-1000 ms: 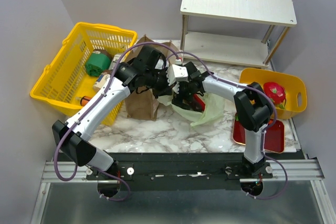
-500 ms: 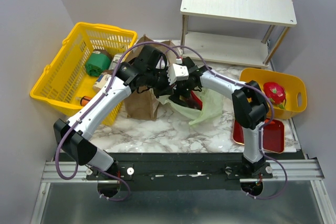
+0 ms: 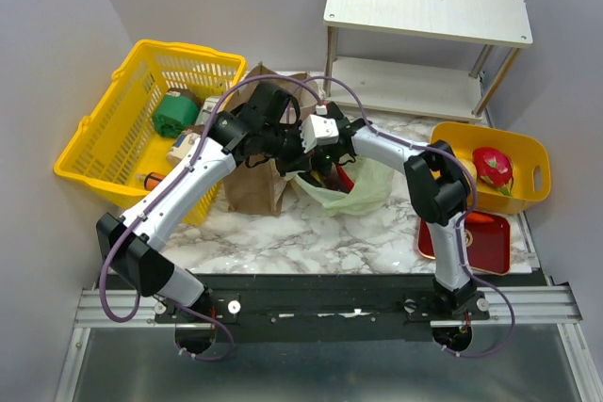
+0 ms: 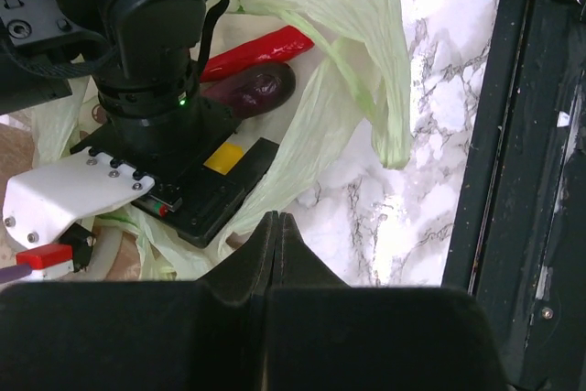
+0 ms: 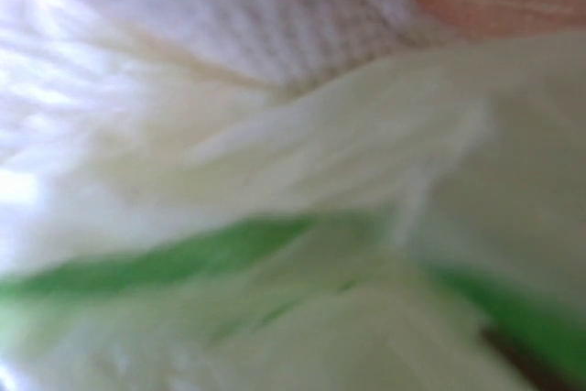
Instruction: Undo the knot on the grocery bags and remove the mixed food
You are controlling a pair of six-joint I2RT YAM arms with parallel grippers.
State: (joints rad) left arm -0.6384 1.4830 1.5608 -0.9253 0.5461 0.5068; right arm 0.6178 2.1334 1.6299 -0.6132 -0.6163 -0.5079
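Green bag gaping open; eggplant, chili lying inside, awaiting removal. Left gripper jaws pressing together; right gripper jaws buried, cannot tell.

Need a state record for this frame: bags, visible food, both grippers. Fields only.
green plastic bag: lying on the marble table, mouth open
brown paper bag: upright, left of the green bag
in green bag: red chili, eggplant
dragon fruit: in the orange bin
left gripper: shut, above the bag's edge; cannot tell if it pinches plastic
right gripper: down in the green bag, fingertips hidden; its own camera shows only blurred plastic
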